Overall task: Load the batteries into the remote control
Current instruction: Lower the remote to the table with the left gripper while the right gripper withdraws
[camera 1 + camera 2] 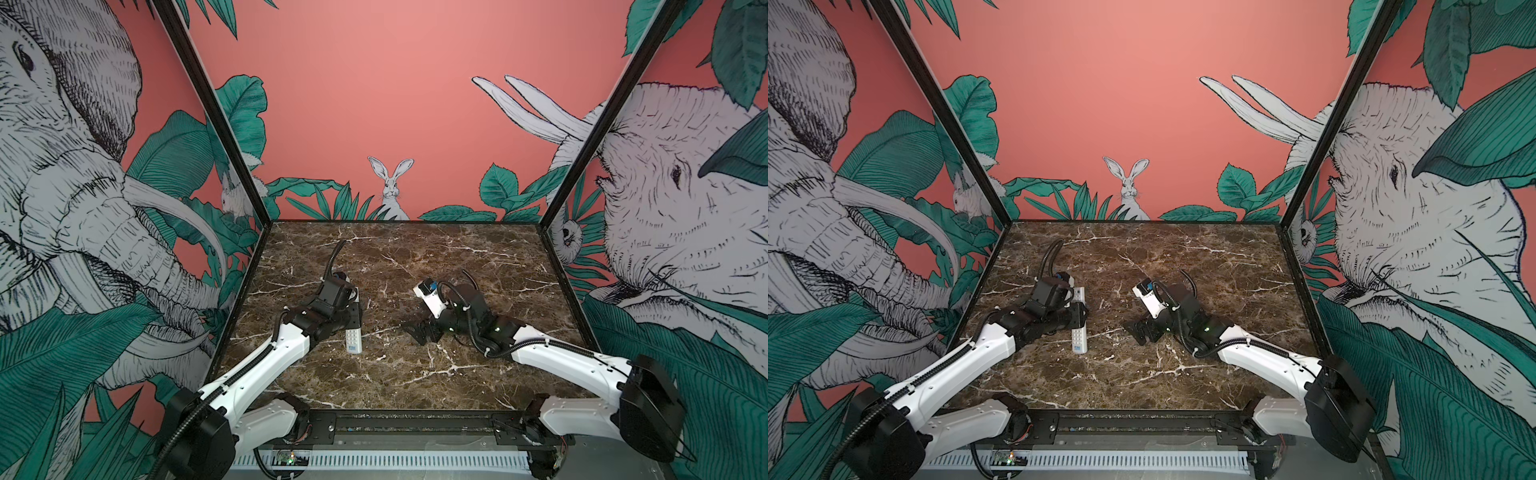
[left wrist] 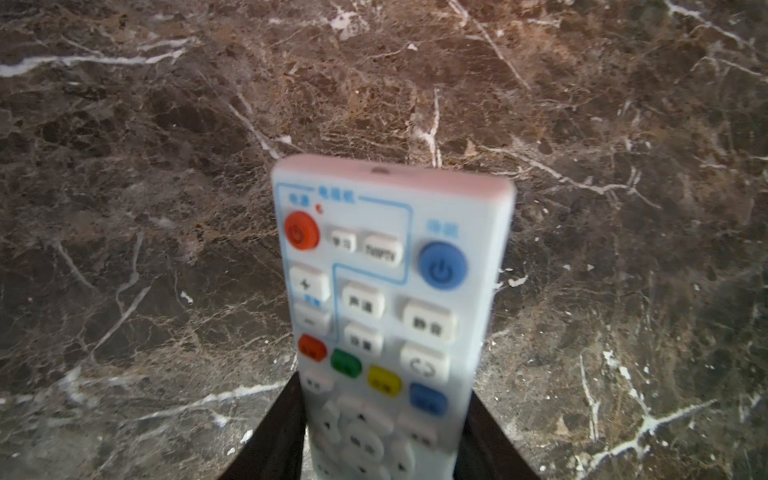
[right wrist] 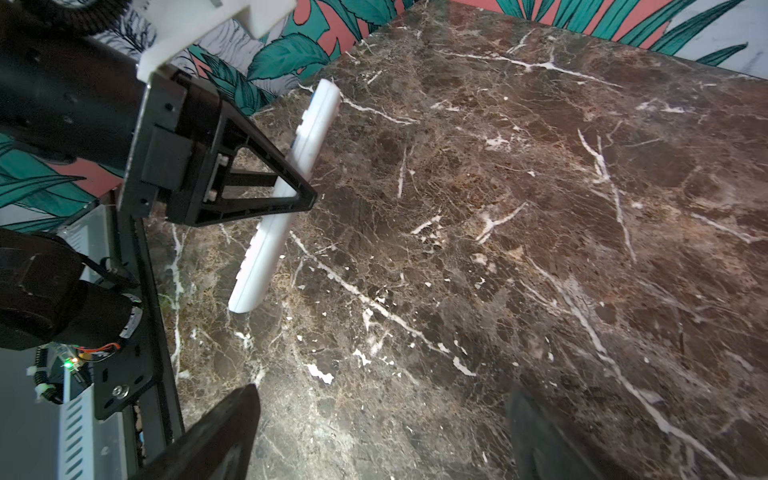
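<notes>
Remote (image 1: 354,341) (image 1: 1079,340), white, slim, button face up. Location: between the fingers of the left pincer (image 1: 355,318) (image 1: 1080,316), gripped by its two long edges at about mid-length. Pincer state: narrow, closed to the remote's width and holding it. In the left wrist view a black finger (image 2: 272,436) presses each side of the casing.

Overhang, near side: the end with the blue band (image 1: 353,346) sticks out of the pincer toward the arm bases. Overhang, far side: the end with the red button (image 2: 302,235) and blue button (image 2: 442,266) sticks out the opposite way, ahead of the fingers.

Right wrist view: same remote (image 3: 257,266) seen edge-on, with the left pincer's triangular finger (image 3: 266,195) crossing it at the middle. Band end sits over the marble (image 3: 540,208); whether it touches cannot be told.

Right pincer (image 1: 415,332) (image 1: 1136,332): jaws wide, empty. Its two dark fingers (image 3: 224,428) frame bare marble in its own wrist view. Position: to the right of the left pincer, well apart from it, well above the slab, fingertips turned leftward toward it. Remote lies off beyond those fingertips, not touching them.

Surroundings: dark brown marble with white veins under both pincers. Mural (image 1: 390,183) of elephants, a rabbit and green leaves on a salmon ground covers the walls behind and to either side.
</notes>
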Robot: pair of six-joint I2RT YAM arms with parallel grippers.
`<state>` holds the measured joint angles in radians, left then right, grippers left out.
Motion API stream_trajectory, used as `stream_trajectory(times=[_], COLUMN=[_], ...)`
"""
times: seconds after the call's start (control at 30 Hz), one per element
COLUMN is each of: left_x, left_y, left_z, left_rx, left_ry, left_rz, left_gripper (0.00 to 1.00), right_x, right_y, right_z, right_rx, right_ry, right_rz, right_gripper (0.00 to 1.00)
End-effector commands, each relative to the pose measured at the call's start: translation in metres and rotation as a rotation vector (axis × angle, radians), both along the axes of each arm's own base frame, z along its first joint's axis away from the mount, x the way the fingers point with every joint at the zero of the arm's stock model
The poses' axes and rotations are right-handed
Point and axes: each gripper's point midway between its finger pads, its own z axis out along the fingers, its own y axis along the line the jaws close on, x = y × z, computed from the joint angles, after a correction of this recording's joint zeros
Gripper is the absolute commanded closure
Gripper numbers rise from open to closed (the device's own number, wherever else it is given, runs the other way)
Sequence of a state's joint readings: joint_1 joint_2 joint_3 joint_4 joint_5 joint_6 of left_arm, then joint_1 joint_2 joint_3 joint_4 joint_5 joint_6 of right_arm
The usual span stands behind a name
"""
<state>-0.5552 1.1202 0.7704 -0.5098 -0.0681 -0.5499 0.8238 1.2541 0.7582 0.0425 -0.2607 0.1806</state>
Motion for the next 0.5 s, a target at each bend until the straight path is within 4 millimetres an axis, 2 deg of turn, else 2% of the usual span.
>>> stream_trajectory(times=[0.0, 0.47], left_x=[0.001, 0.000], left_y=[0.005, -0.018], left_z=[-0.003, -0.034], left_rx=[0.033, 0.113], left_ry=[0.014, 0.079], left_rz=[0.042, 0.028], left_gripper=[1.00, 0.98], right_x=[0.011, 0.015], right_y=[-0.002, -0.007], right_z=[0.008, -0.010], right_rx=[-0.012, -0.045], right_ry=[-0.035, 0.005], right_rz=[-0.034, -0.074], right_gripper=[0.05, 0.04])
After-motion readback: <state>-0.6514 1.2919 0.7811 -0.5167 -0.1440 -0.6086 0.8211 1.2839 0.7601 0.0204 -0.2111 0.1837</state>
